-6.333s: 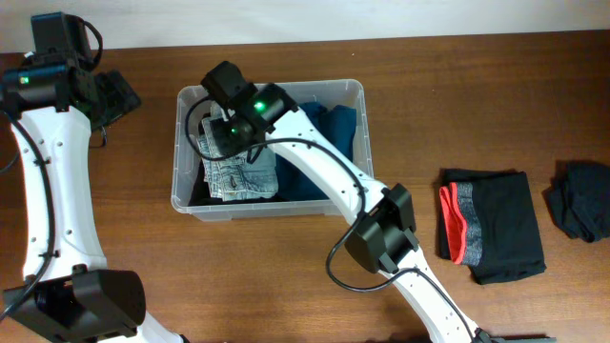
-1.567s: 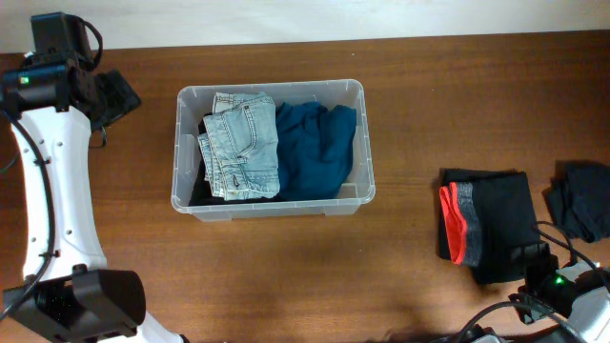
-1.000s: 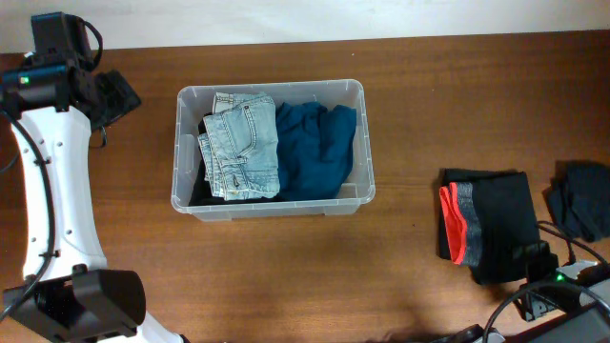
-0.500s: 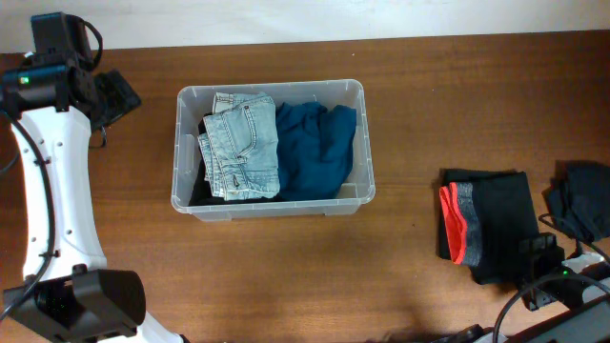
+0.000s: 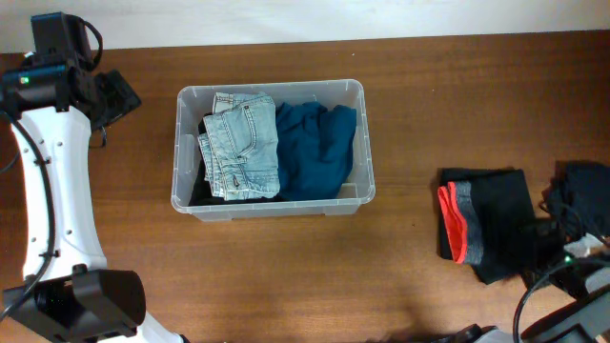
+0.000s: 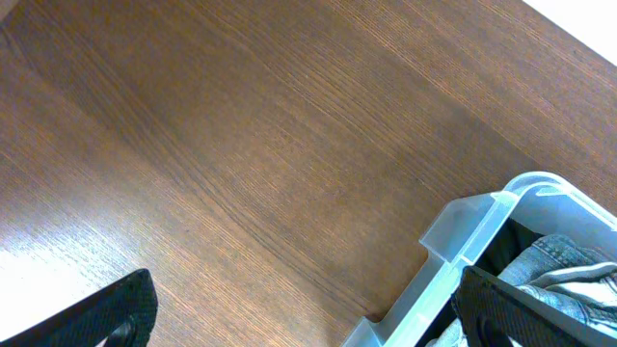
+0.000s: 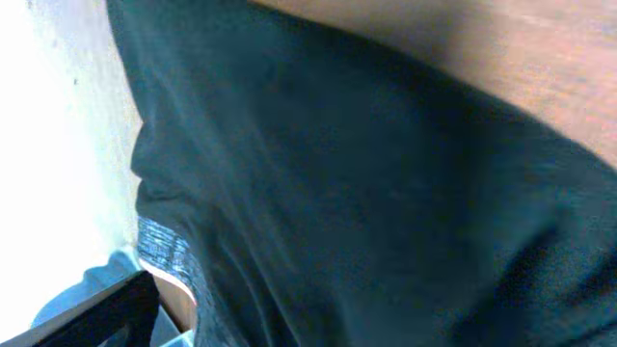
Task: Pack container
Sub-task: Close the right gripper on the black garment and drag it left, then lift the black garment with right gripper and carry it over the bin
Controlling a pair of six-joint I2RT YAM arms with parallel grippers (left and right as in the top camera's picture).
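The clear plastic container (image 5: 357, 195) sits left of centre on the table, with folded light-blue jeans (image 5: 243, 143) and a teal garment (image 5: 316, 148) inside. Its corner (image 6: 482, 236) and the jeans (image 6: 569, 275) also show in the left wrist view. My left gripper (image 5: 114, 95) hangs open off the container's far-left corner, its fingers (image 6: 116, 308) wide apart over bare wood. My right gripper (image 5: 545, 232) is open, low over the right edge of a folded black garment with a red and grey band (image 5: 486, 224). That dark cloth (image 7: 366, 173) fills the right wrist view, where only one finger (image 7: 96, 313) shows.
A second dark garment (image 5: 583, 195) lies bunched at the table's far right edge. Bare wood surrounds the container. The left arm's white links (image 5: 48, 191) run down the left side of the table.
The right arm left the container, where it had set down the jeans, and has come in from the lower right onto the black garment's right edge. The left arm has stayed still.
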